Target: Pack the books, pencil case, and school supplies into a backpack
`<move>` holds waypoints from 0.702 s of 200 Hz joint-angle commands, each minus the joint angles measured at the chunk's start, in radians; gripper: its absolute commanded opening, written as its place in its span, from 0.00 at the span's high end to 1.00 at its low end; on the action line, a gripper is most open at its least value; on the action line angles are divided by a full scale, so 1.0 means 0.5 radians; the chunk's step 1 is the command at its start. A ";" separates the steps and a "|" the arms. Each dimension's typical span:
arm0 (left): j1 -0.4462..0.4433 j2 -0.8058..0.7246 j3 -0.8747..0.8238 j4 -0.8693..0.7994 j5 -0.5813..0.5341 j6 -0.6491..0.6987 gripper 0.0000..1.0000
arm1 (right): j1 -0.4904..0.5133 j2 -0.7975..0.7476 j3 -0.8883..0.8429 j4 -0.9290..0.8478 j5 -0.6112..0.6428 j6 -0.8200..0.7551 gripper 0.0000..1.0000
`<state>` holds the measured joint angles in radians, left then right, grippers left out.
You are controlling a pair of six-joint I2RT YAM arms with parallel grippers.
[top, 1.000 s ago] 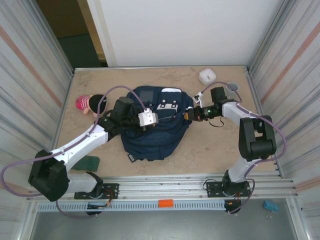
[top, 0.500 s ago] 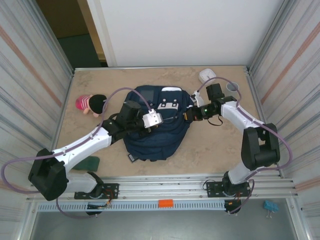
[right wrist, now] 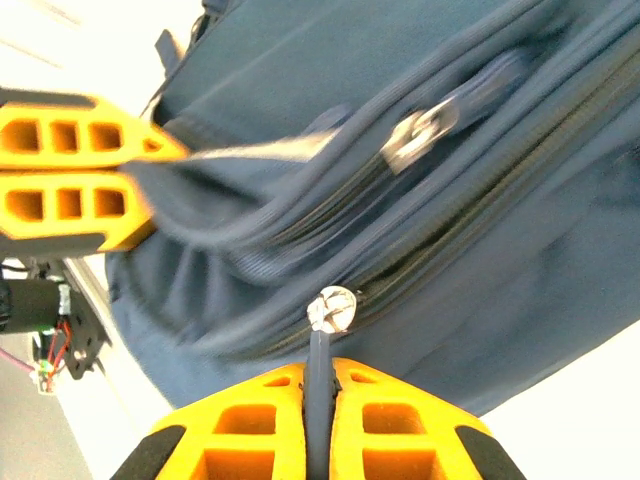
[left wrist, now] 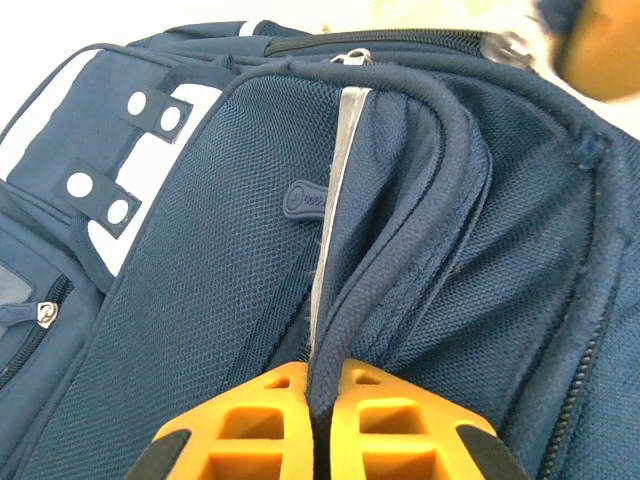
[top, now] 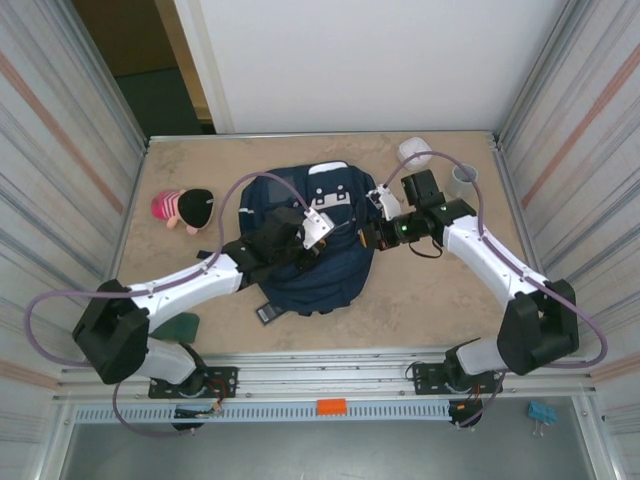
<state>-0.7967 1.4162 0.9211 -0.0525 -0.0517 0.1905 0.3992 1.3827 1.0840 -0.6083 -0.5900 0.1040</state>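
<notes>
Left wrist view: left gripper (left wrist: pixel 320 388) clenched on a corded seam (left wrist: pixel 400 240) of the backpack (left wrist: pixel 190 290); right gripper (right wrist: pixel 317 388), at its three o'clock overhead, pinches a zipper pull (right wrist: pixel 331 308).

You see a navy-blue backpack (top: pixel 300 275) with a white patch (top: pixel 329 197), orange left claw (left wrist: pixel 320 378), pink-and-black doll (top: pixel 185 208), mottled beige tabletop (top: pixel 420 290).

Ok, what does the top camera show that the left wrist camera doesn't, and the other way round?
Top external, not left wrist: the doll, the white round device, the grey cup, the dark green book by the left arm, and the right arm reaching the backpack. Left wrist, not top external: the orange left jaws shut on a corded fabric edge, beside a silver strip. Both: the navy backpack and its white patch.
</notes>
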 commanded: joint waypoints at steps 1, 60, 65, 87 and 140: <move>0.004 0.088 0.138 0.069 -0.260 -0.237 1.00 | 0.185 -0.182 -0.068 0.059 -0.133 0.148 1.00; -0.026 0.162 0.213 0.178 -0.185 -0.437 1.00 | 0.530 -0.320 -0.261 0.335 0.031 0.471 1.00; -0.027 0.165 0.211 0.186 -0.172 -0.452 1.00 | 0.544 -0.325 -0.269 0.358 0.050 0.495 1.00; -0.031 0.168 0.220 0.209 -0.135 -0.511 1.00 | 0.584 -0.332 -0.319 0.473 0.105 0.613 1.00; -0.031 0.113 0.165 0.258 -0.036 -0.377 1.00 | 0.595 -0.352 -0.365 0.526 0.117 0.688 0.78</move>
<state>-0.8204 1.4887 0.9798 -0.0467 -0.0532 -0.0071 0.6666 1.2613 0.9043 -0.3721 -0.4332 0.4202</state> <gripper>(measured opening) 0.075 0.115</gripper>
